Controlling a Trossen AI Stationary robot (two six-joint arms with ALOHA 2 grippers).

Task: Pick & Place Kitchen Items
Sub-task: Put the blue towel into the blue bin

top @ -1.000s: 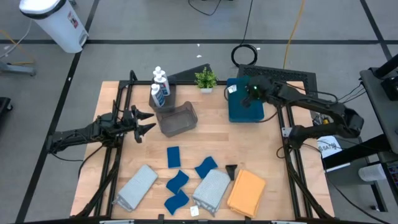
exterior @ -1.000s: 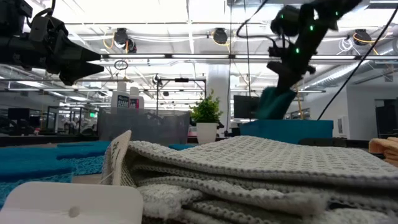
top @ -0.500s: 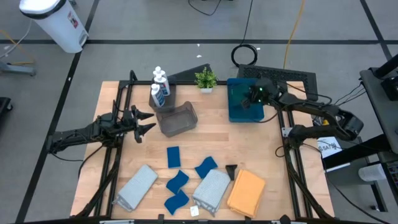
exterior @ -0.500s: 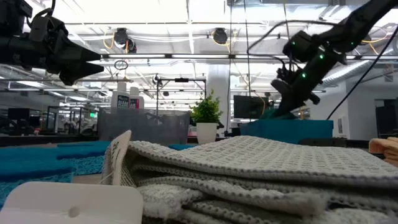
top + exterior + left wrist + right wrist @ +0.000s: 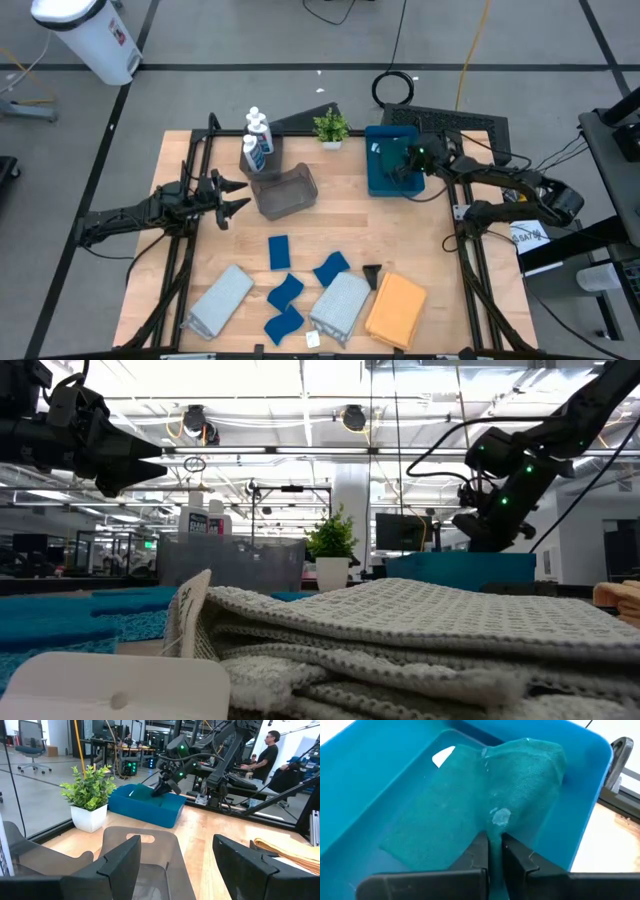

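My right gripper (image 5: pixel 494 845) is down in the rectangular blue tray (image 5: pixel 395 186) at the far right, shut on a dark green cloth (image 5: pixel 485 795). Most of the cloth lies spread on the tray floor. The left wrist view shows the same gripper (image 5: pixel 165 787) dipping into the tray (image 5: pixel 150 810). My left gripper (image 5: pixel 232 196) hangs open at the table's left, its fingers level and pointing at a grey basket (image 5: pixel 285 190). White bottles (image 5: pixel 257 140), blue sponges (image 5: pixel 280 270), two grey cloths (image 5: pixel 220 298) and an orange cloth (image 5: pixel 397 310) lie on the table. My right gripper pinches a raised fold of the green cloth (image 5: pixel 495 826) between its two fingers (image 5: pixel 477 851). It comes slanting down from the table's right side. The cloth rises in a ridge to the fingers, and the rest of it lies flat on the tray floor.
A small potted plant (image 5: pixel 330 127) stands just left of the tray. The grey basket sits at mid-table beside the bottles. The sponges and folded cloths crowd the near edge; bare wood lies between them and the tray.
My right gripper has come down into the blue tray with the green cloth. The cloth hung from the fingers above the tray a second ago and now lies on the tray floor, with only the held fold raised.
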